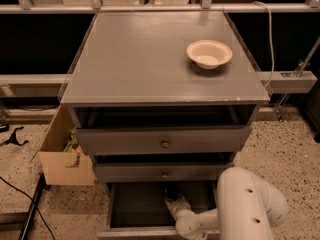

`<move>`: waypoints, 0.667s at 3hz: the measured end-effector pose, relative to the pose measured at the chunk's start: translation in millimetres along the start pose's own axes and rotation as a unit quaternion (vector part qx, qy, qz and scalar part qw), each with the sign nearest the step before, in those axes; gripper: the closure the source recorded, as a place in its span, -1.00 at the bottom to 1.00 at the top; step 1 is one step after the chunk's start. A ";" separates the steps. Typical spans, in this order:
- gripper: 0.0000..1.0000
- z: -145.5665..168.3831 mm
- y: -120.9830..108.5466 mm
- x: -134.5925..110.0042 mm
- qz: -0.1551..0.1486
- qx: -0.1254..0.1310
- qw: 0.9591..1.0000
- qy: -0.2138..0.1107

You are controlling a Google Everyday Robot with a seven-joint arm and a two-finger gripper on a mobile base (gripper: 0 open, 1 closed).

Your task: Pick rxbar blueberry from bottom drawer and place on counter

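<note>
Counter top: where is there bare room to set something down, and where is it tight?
The counter is bare over its whole left half and along the front edge; only the bowl occupies the right rear. The tool is down in the bottom drawer, whose middle-right is crowded by the arm; its left side is bare.

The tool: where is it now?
In the camera view, the tool is low down inside the open bottom drawer, right of centre, below the middle drawer.
</note>
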State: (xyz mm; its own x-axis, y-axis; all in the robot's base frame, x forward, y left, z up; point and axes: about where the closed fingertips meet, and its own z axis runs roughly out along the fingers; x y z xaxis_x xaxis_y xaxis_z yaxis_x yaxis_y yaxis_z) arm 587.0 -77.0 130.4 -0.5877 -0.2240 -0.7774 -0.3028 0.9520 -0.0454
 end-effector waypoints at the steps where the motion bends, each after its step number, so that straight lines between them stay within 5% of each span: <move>1: 1.00 -10.6 1.2 -11.0 -0.035 -0.020 0.999 -0.020; 2: 1.00 -24.0 4.6 -21.4 -0.088 -0.053 0.994 -0.030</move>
State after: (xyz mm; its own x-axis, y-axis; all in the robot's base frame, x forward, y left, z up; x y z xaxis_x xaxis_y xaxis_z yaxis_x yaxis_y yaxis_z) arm 580.2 -72.8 161.9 -0.4739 -0.3703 -0.7989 -0.4761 0.8710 -0.1213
